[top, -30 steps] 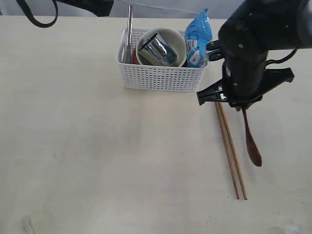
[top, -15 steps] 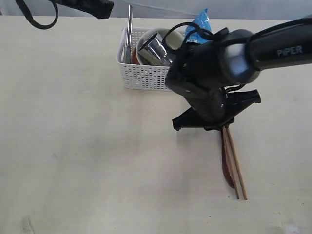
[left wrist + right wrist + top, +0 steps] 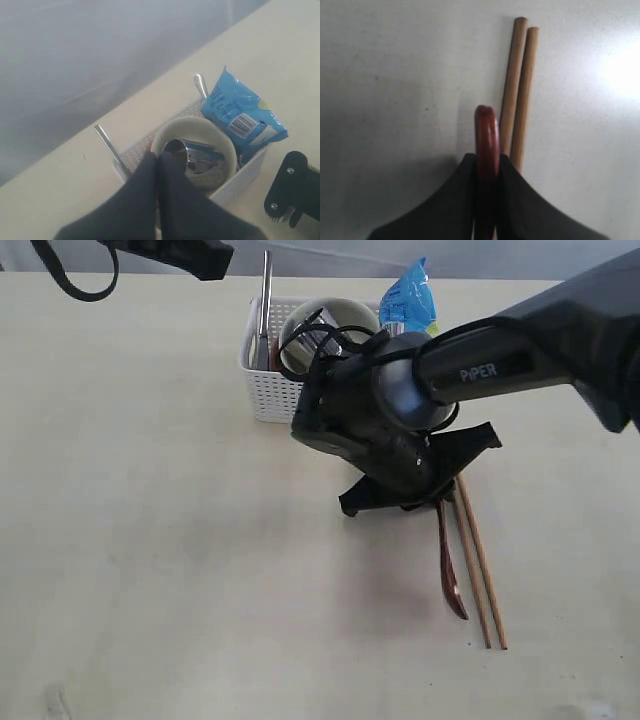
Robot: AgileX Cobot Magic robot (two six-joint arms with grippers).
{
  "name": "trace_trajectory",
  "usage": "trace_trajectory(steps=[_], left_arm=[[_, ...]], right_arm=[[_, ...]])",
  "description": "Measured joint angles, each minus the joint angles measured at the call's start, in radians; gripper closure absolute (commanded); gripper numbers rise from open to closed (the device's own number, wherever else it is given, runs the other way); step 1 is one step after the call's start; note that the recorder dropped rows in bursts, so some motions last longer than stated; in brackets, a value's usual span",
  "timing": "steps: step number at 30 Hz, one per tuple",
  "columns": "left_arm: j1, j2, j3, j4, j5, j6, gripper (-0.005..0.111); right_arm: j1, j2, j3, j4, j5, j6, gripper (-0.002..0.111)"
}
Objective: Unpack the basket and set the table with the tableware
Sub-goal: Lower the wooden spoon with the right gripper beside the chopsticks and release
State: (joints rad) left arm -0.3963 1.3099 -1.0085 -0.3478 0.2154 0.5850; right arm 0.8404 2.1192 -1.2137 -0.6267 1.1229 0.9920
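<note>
Two pieces of tableware are out of the basket (image 3: 268, 392). The chopsticks (image 3: 478, 570) lie flat on the desk (image 3: 150, 540) as a close parallel pair, to the right of centre. The right end effector (image 3: 486, 162) pinches the handle of the red-brown spoon (image 3: 448, 575), which hangs bowl-down just beside the chopsticks on their left. Whether the spoon tip touches the desk cannot be told.

The basket stands near the far edge of the desk and holds the remaining load: the cream bowl (image 3: 352, 308) with the steel mug (image 3: 197, 159) lying inside it, an upright steel utensil handle (image 3: 265, 300), and the blue snack bag (image 3: 408, 298). A small plate cannot be confirmed. The left end effector (image 3: 158, 165) hovers high to the left of the basket with its fingers pressed together and nothing between them.

Judgement: the task is in its early part. The spoon is not yet released, and the bowl, mug and steel cutlery are not yet unpacked.

Clearance: the left half and the near area of the desk are bare and offer wide placement room. The right arm covers the basket's right side, so a reach from the left risks crowding.
</note>
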Motion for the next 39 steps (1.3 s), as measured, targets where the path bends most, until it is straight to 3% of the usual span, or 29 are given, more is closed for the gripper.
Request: trace_trajectory(steps=[10, 18, 32, 39], left_arm=[[0.0, 0.0, 0.0, 0.0, 0.002, 0.0, 0.107], [0.0, 0.0, 0.0, 0.0, 0.008, 0.0, 0.107], [0.0, 0.0, 0.0, 0.0, 0.015, 0.0, 0.107], [0.0, 0.0, 0.0, 0.019, 0.044, 0.014, 0.107]], right_arm=[[0.0, 0.0, -0.004, -0.036, -0.059, 0.0, 0.108], [0.0, 0.0, -0.007, -0.032, -0.035, 0.004, 0.064], [0.0, -0.025, -0.007, -0.016, -0.028, -0.028, 0.064], [-0.005, -0.186, -0.007, 0.014, -0.109, -0.204, 0.064]])
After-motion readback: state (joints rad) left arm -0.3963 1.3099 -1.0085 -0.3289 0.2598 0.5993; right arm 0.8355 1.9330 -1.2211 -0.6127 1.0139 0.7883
